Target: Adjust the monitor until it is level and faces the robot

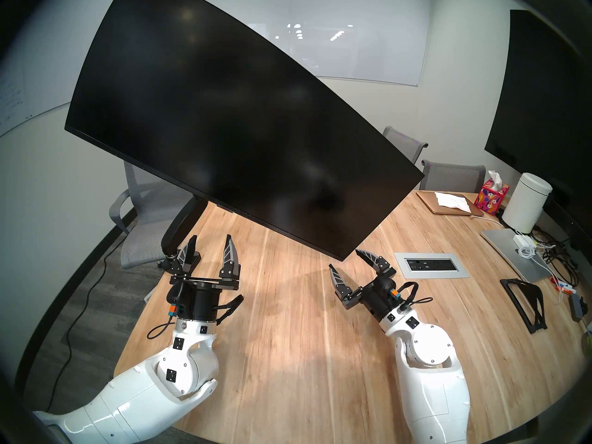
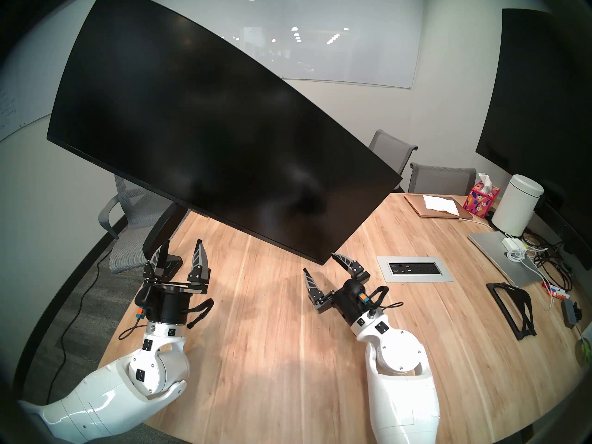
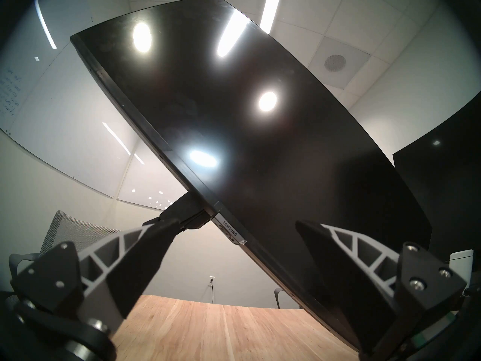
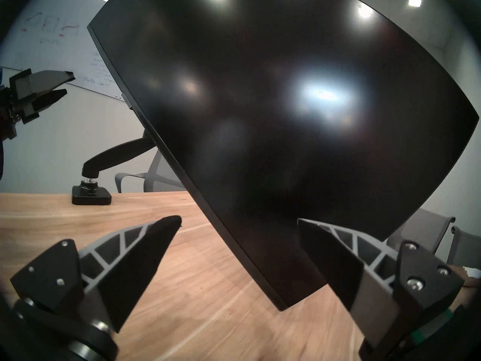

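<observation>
In the lower part of the head view, 2 white arms are seen reaching up from the bottom edge over a wooden table [image 1: 288, 353]. The left gripper [image 1: 209, 246], lower left of centre, is held wide open and empty, its fingers pointing up toward the monitor [image 1: 230, 126]. The right gripper [image 1: 347, 262], lower right of centre, is also spread open and empty, just below the monitor's low corner; contact cannot be confirmed. The monitor fills the upper middle of the frame, steeply tilted, its left end high and its right end low. The approach step is judged to be in hand; next, the low corner would need to be taken and raised. Farther back, the monitor arm [image 1: 179, 224] is mostly hidden behind the screen and the left gripper, and the screen's top edge is cut off.
</observation>
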Robot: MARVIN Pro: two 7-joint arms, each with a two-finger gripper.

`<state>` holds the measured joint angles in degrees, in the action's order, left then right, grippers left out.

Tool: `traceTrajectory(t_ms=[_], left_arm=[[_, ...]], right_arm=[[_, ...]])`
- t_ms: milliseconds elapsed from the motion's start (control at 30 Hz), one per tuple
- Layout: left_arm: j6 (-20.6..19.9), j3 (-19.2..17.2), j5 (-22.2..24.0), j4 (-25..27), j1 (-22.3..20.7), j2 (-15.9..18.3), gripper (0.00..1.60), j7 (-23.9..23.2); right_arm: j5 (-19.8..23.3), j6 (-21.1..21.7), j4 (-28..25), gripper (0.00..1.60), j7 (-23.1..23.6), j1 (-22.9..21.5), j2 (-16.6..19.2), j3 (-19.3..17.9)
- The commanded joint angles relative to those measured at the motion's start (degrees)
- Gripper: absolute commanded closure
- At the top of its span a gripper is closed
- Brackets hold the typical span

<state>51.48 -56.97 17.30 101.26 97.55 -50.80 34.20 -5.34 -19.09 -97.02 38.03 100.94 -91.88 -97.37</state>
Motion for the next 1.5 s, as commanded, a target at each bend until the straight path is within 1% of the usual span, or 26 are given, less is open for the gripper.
traceTrajectory(t_ms=[0,133,500,800,1100,1467], left_arm=[[0.06,-0.09,0.01,0.62,-0.03,0.02,0.0,0.03],[0.06,-0.09,0.01,0.62,-0.03,0.02,0.0,0.03],[0.05,-0.09,0.01,0.62,-0.03,0.02,0.0,0.04],[0.06,-0.08,0.01,0.61,-0.04,0.01,0.0,0.03],[0.06,-0.09,0.01,0.61,-0.04,0.01,0.0,0.03],[0.08,-0.08,0.0,0.58,-0.05,0.0,0.0,0.02]], right_arm=[[1.25,0.95,-0.88,0.0,-0.36,-0.83,-0.67,1.17],[0.61,1.23,0.98,0.0,0.18,-2.78,-0.4,1.14],[0.49,0.95,2.5,0.0,1.76,-3.53,0.03,1.53],[-2.81,0.43,5.58,0.0,2.99,-6.43,0.98,3.9],[-4.06,-0.66,8.34,0.0,3.93,-7.55,1.13,4.66],[-5.54,-1.75,16.41,0.0,4.81,-13.3,2.02,4.64]])
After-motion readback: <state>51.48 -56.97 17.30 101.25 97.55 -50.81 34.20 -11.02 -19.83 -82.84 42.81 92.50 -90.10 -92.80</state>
